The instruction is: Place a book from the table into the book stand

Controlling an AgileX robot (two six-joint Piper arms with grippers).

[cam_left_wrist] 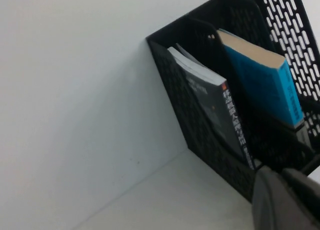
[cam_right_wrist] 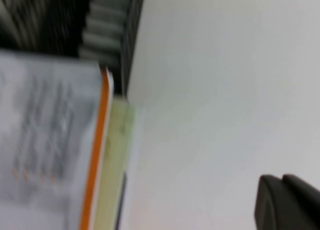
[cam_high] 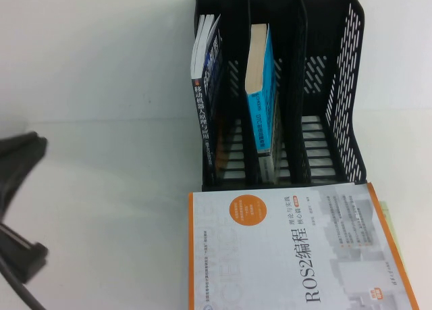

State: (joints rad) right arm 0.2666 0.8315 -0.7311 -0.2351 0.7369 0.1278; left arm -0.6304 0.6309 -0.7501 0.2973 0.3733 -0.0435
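The blue and grey book [cam_high: 260,100] stands in the middle slot of the black book stand [cam_high: 344,87], spine toward me. It also shows in the left wrist view [cam_left_wrist: 265,84], inside the stand [cam_left_wrist: 200,140]. My left gripper [cam_high: 30,148] is at the table's left edge, well left of the stand, shut and empty; its fingers [cam_left_wrist: 285,200] show closed together. My right gripper [cam_right_wrist: 287,202] is out of the high view. It hovers shut and empty over the bare white table [cam_right_wrist: 215,89], to the right of the stand's corner [cam_right_wrist: 110,19].
A dark book [cam_high: 206,94] with white spine text fills the stand's left slot; the right slot is empty. The large white, orange-bordered ROS2 book [cam_high: 297,249] lies flat before the stand, on a pale green thing [cam_high: 386,212].
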